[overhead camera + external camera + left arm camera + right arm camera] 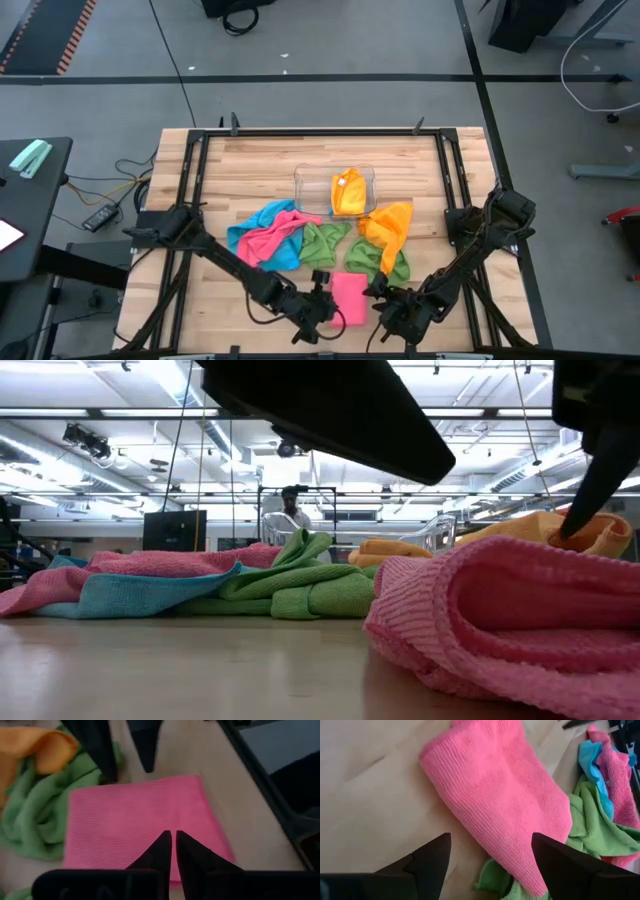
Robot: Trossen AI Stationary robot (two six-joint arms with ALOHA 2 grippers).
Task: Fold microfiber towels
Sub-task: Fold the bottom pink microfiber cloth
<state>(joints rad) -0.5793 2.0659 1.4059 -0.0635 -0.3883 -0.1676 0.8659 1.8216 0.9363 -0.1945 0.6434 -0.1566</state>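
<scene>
- On the wooden surface, left to right, the loose pile holds one blue towel, one crumpled pink towel, two green towels and one orange towel; it lies at the centre of the high view.
- One folded pink towel lies flat at 6 o'clock from the pile, apart from it, near the surface's front edge.
- The left hand sits at 9 o'clock of that folded towel, its fingers pressed together with nothing between them, their tips over the towel's edge.
- One clear tray stands at 12 o'clock from the pile and contains one more orange towel.
- The right hand sits at 3 o'clock of the folded towel, spread wide and empty.
</scene>
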